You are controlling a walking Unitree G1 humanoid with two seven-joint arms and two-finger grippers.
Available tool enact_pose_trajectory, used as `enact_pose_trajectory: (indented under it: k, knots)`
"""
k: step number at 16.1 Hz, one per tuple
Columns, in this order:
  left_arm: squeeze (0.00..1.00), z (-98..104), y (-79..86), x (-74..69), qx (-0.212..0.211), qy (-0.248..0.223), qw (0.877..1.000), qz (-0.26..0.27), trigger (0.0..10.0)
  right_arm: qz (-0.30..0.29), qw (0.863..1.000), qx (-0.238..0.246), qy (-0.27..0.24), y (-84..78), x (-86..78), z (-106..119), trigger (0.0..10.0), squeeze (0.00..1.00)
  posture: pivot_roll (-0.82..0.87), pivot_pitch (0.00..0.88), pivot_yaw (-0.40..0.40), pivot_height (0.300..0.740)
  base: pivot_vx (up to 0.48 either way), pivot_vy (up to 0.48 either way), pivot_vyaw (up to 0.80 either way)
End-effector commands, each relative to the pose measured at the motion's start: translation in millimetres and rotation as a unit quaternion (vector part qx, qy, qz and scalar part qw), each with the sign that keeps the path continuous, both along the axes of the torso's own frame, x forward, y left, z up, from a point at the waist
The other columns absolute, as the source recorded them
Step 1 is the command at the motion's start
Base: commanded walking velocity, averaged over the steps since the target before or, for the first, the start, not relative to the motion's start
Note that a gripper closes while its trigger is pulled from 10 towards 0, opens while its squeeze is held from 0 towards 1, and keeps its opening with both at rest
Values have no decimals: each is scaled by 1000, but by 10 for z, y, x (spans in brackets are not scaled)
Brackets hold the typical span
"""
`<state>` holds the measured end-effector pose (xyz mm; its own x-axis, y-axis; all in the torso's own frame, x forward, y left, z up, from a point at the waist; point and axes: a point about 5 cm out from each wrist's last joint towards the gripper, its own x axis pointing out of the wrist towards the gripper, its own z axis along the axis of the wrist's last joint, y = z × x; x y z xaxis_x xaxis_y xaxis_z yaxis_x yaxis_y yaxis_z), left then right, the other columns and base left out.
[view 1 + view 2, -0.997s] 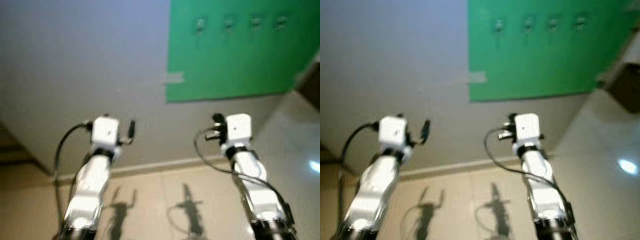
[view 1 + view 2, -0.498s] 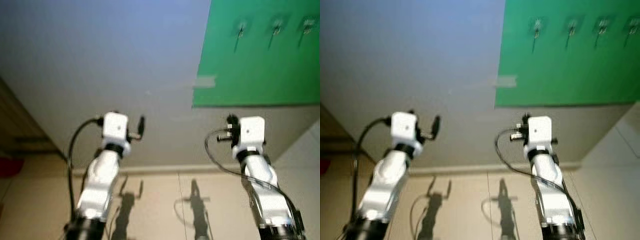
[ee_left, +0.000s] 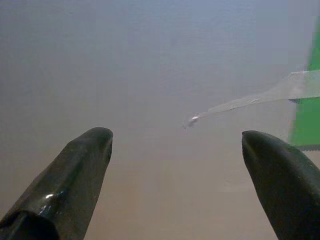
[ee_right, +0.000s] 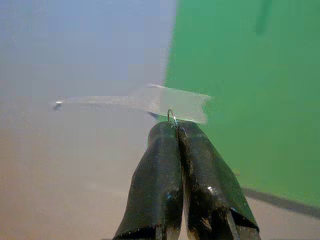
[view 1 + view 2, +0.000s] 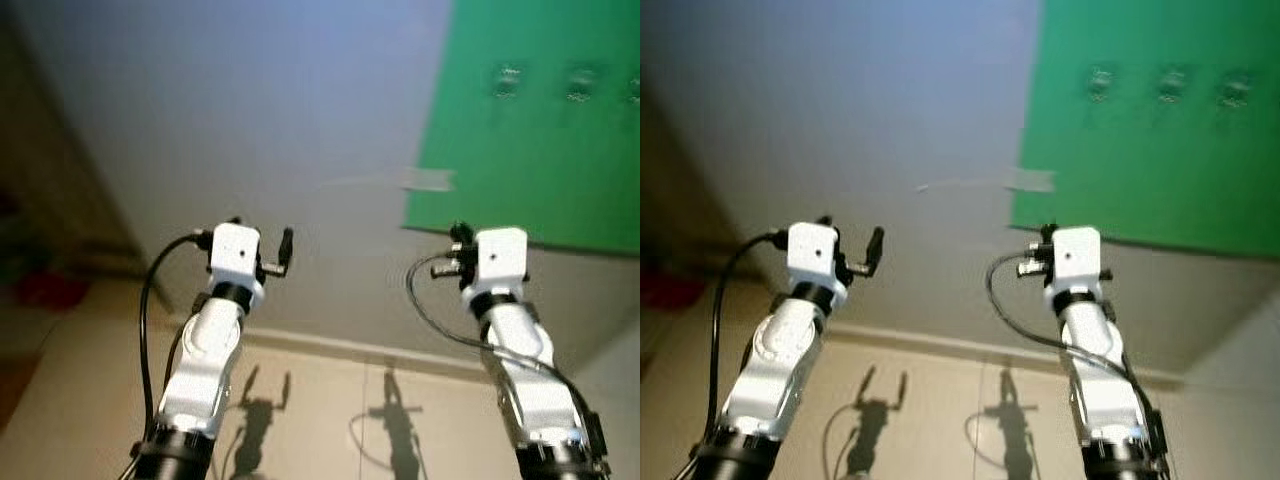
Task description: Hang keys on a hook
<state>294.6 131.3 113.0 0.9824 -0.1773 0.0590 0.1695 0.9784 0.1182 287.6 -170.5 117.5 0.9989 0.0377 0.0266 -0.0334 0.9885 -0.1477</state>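
A green board (image 5: pixel 540 130) hangs on the grey wall, up and to the right, with a row of small metal hooks (image 5: pixel 508 78) near its top, blurred. My right gripper (image 4: pixel 176 129) is raised toward the board's left edge. It is shut on a thin wire key ring (image 4: pixel 172 117) that pokes out past its tips; the keys themselves are hidden. My left gripper (image 3: pixel 175 136) is held up in front of the bare wall, open and with nothing in it. Both silver arms show in the eye views, with the left wrist (image 5: pixel 237 252) and the right wrist (image 5: pixel 498 256) at the same height.
A strip of clear tape (image 5: pixel 425 180) runs from the wall onto the board's left edge. A skirting board (image 5: pixel 340 345) meets the beige tile floor (image 5: pixel 320 410) below. To the left are dark brown furniture (image 5: pixel 60 190) and something red (image 5: pixel 45 290) low down.
The view has swung left, so the green board and hooks have slid right in the picture and the brown furniture has come in. Both arms have shifted and turned a little.
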Motion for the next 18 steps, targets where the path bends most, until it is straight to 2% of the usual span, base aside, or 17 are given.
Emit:
enact_pose_trajectory:
  k: [1, 6, 7, 10, 12, 15, 18]
  knots:
    - [0, -14, 50, -5, 11, 2, 1000, 7, 10000, -10, 1000, 7, 2, 6, -7, -3, 10000, 0, -145, 39, 25, 740, 0, -480, 0]
    - [0, -7, 80, -17, 14, -4, 1000, 7, 10000, -13, 1000, 6, -4, 2, -24, -2, 10000, 0, -139, 40, 26, 740, 0, -455, 0]
    - [0, -8, 88, -19, 2, 2, 1000, 10, 10000, -14, 1000, 10, -4, 2, -20, 5, 10000, 0, -137, 40, 25, 740, 0, 0, 0]
    - [0, 13, 107, -17, 8, -6, 1000, 15, 10000, -8, 1000, 11, -1, 14, -21, 0, 10000, 0, -131, 39, 20, 740, 0, 0, 0]
    - [0, 44, 92, -30, 4, -18, 1000, -2, 10000, 5, 1000, 24, -12, 47, -20, 34, 10000, 0, -128, 39, 23, 740, 0, 0, 0]
    - [0, 73, 75, -33, 6, -24, 999, -21, 10000, -14, 999, 49, -11, 10, -9, 46, 10000, 0, -129, 37, 35, 740, 303, 0, 0]
    - [0, 74, 66, -39, 9, -24, 999, -30, 10000, -10, 999, 50, -15, 9, -13, 57, 10000, 0, -127, 31, 43, 740, 331, 0, -629]
